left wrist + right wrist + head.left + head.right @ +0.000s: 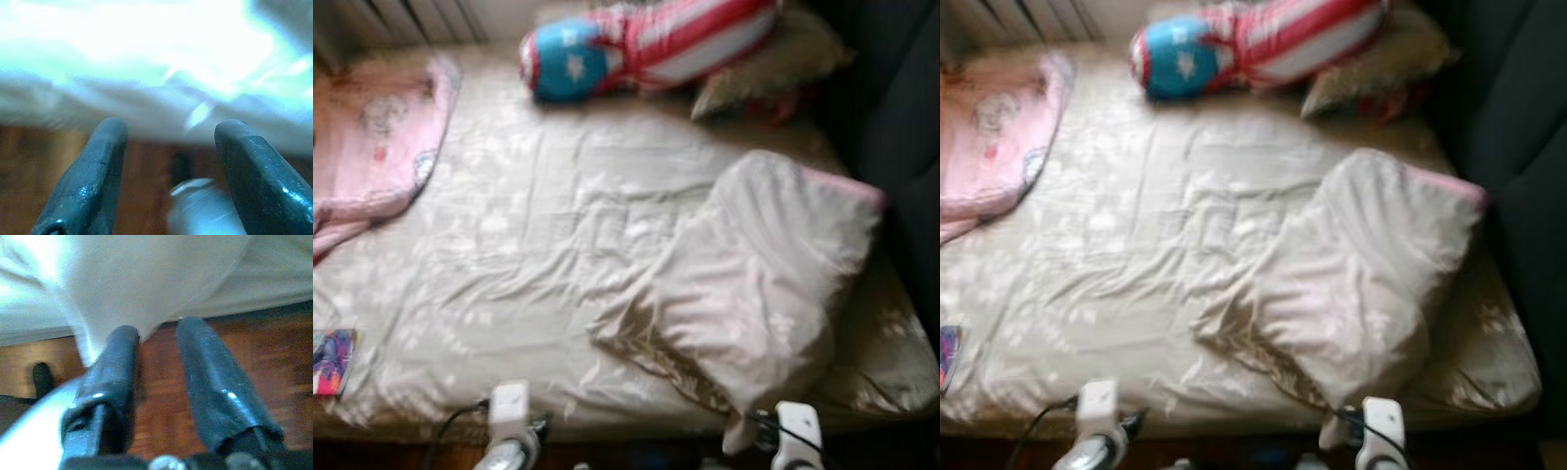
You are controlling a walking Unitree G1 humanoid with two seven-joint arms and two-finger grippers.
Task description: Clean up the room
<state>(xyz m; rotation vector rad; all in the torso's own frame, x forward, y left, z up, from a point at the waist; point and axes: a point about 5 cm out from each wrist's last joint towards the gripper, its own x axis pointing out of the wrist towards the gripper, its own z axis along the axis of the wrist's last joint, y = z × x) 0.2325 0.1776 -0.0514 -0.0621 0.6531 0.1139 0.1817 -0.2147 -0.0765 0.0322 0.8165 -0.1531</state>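
Note:
A bed [509,255] with a creased beige sheet lies before me. On its right half rests a folded beige duvet [754,284], one corner hanging over the near edge. A pink blanket [372,147] is crumpled at the far left. At the head lie a red, white and blue bolster [646,44] and a beige pillow [773,64]. My left gripper [168,129] is open, low at the bed's near edge, holding nothing. My right gripper [157,330] has a narrow gap between its fingers, just under the hanging duvet corner [146,279], which nearly touches one fingertip [124,335].
A colourful book [333,360] lies at the bed's near left edge. Something dark [901,117] stands along the bed's right side. A grey curtain is behind the bed head. Wooden floor [161,382] runs under the bed edge.

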